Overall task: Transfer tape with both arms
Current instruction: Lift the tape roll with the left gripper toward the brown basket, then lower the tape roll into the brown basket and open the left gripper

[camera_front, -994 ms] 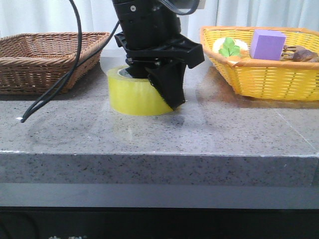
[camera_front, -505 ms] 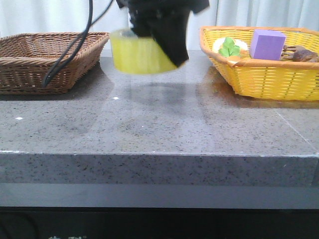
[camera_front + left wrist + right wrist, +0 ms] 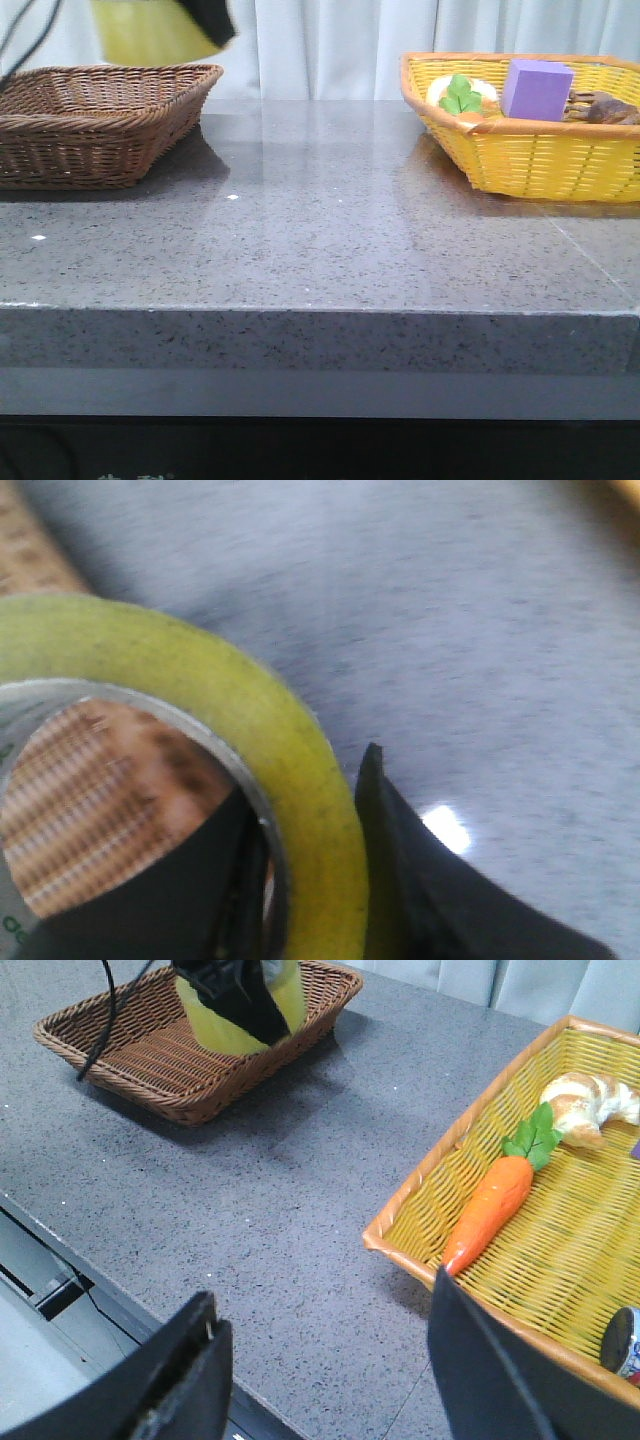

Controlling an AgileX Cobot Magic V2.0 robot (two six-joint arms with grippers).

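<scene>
The yellow tape roll (image 3: 150, 32) hangs in the air at the top left of the front view, above the brown wicker basket (image 3: 100, 120). My left gripper (image 3: 212, 20) is shut on its wall, one finger inside the core and one outside. In the left wrist view the tape (image 3: 250, 720) is at the lower left, pinched between the dark fingers (image 3: 410, 880). The right wrist view shows the tape (image 3: 240, 1005) and the left gripper over the brown basket (image 3: 170, 1060). My right gripper (image 3: 320, 1360) is open and empty above the table's front edge.
A yellow wicker basket (image 3: 530, 150) at the right holds a purple block (image 3: 536, 88), a carrot (image 3: 490, 1210), bread (image 3: 585, 1105) and a can (image 3: 625, 1345). A black cable (image 3: 105, 1020) hangs by the left arm. The grey stone table (image 3: 320, 240) lies between the baskets.
The left gripper has lifted the tape off the table's middle and carried it up and left, over the brown basket. The arm has mostly left the front view.
</scene>
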